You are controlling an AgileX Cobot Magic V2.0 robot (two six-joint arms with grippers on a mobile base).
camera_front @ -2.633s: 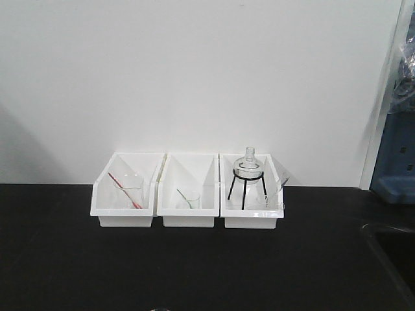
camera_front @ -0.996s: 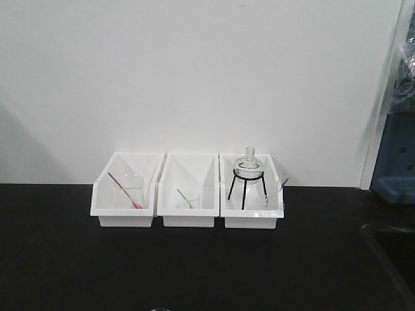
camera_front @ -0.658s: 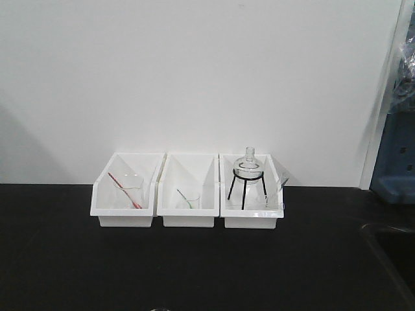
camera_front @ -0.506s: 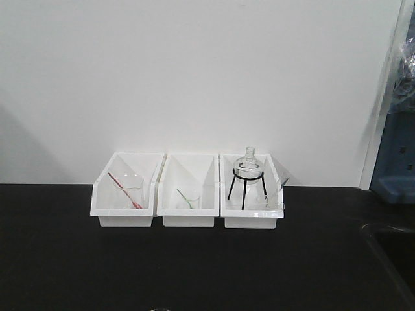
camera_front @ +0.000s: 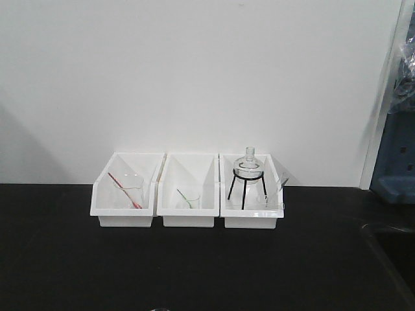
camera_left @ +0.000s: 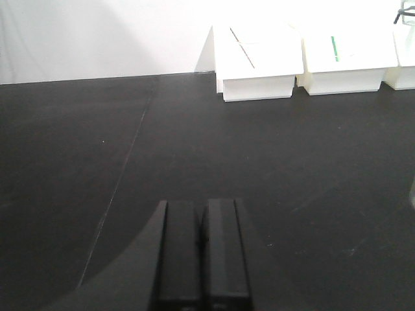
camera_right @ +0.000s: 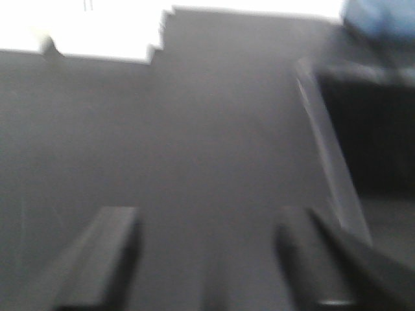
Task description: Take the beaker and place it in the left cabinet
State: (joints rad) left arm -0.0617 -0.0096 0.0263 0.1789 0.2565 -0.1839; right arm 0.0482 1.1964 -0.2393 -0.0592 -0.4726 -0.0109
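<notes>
Clear glass beakers stand in the white bins on the black countertop: one with a red rod [camera_front: 130,190] in the left bin, a small one with a green rod [camera_front: 189,199] in the middle bin, and a small one [camera_front: 266,201] beside the flask on its black tripod [camera_front: 249,173]. I cannot tell which is the task's beaker. The left cabinet is out of view. My left gripper [camera_left: 202,205] is shut and empty, low over the bare countertop, well short of the bins [camera_left: 258,61]. My right gripper [camera_right: 207,227] is open and empty; its view is blurred. Neither gripper shows in the front view.
A sink recess [camera_front: 392,249] lies at the countertop's right, also in the right wrist view [camera_right: 366,129]. A blue object [camera_front: 397,162] stands at the far right by a pale frame. A small clear rim [camera_front: 159,309] shows at the front view's bottom edge.
</notes>
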